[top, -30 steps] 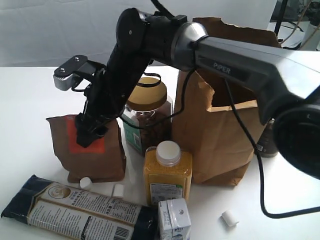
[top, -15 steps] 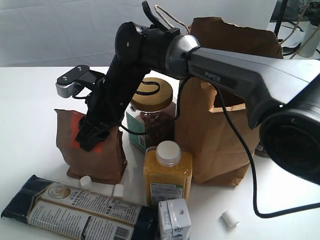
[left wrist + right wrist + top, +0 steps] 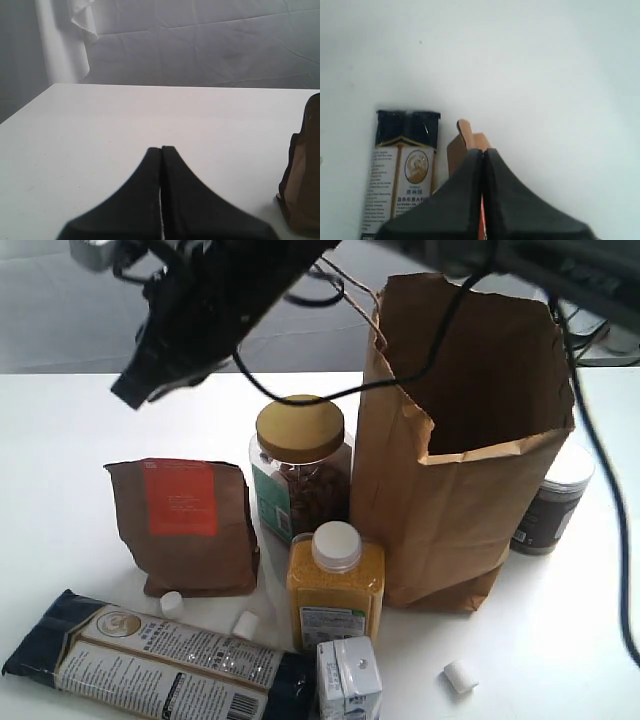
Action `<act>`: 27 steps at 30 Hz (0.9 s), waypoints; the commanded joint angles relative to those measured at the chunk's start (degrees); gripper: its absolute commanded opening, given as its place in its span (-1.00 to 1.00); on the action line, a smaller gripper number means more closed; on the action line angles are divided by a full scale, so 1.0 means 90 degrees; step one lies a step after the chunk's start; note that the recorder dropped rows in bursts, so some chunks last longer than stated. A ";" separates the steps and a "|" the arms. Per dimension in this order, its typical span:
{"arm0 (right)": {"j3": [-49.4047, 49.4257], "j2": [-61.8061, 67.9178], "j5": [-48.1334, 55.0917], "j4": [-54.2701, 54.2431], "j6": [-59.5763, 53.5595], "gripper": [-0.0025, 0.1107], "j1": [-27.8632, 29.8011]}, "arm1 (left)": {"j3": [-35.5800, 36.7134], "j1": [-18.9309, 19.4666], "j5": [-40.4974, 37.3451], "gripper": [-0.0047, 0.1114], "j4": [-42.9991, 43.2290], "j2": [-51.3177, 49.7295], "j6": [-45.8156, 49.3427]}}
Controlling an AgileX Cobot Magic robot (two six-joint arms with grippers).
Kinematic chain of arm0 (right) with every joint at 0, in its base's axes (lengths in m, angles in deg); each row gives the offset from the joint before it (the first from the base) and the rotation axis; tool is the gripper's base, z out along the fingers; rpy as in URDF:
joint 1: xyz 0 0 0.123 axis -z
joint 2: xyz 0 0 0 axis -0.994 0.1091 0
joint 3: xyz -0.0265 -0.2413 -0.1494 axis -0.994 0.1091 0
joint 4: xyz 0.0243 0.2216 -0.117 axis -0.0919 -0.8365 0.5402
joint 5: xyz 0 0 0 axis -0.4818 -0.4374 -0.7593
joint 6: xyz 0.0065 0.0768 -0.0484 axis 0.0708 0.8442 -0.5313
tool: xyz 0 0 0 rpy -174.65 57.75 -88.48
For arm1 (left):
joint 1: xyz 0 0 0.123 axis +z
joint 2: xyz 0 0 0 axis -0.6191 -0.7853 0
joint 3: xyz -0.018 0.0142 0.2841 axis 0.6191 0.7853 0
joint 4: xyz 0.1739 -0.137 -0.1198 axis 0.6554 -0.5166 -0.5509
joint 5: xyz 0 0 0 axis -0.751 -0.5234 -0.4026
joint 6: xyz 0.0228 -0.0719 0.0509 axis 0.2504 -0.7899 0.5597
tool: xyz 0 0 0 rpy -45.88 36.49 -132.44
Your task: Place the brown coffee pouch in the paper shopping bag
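Note:
The brown coffee pouch (image 3: pixel 185 528) stands upright on the white table, orange-red label facing forward, left of the jar. The tall paper shopping bag (image 3: pixel 465 455) stands open at the right. My right gripper (image 3: pixel 132 392) hangs high above the pouch at the upper left, well apart from it. In the right wrist view the right gripper (image 3: pixel 482 150) is shut with nothing held, and the pouch top (image 3: pixel 462 142) shows far below its tips. The left gripper (image 3: pixel 161 148) is shut over bare table, and it is not seen in the exterior view.
A gold-lidded jar (image 3: pixel 300 465), a yellow bottle (image 3: pixel 335 585) and a small carton (image 3: pixel 350 680) crowd between pouch and bag. The long dark-blue packet (image 3: pixel 150 660) lies in front. A dark jar (image 3: pixel 550 505) stands behind the bag. Small white pieces (image 3: pixel 458 676) lie scattered.
The right arm has lifted up and back from the pouch, where its gripper was pressed before. The pouch, tilted half a second ago, now stands free and upright.

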 commanded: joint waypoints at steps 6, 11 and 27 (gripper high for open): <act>0.0004 -0.0787 0.0016 -0.0469 -0.0041 -0.96 -0.0048 | 0.0023 0.0024 0.0026 -0.92 0.0029 0.0022 -0.0020; 0.0004 -0.0179 0.0441 -0.0293 -0.0156 -0.79 -0.0315 | 0.0023 0.0024 0.0026 -0.92 0.0029 0.0022 -0.0020; 0.0004 0.1302 -0.0008 0.1097 -0.0046 0.20 -0.0646 | 0.0023 0.0024 0.0026 -0.92 0.0029 0.0022 -0.0020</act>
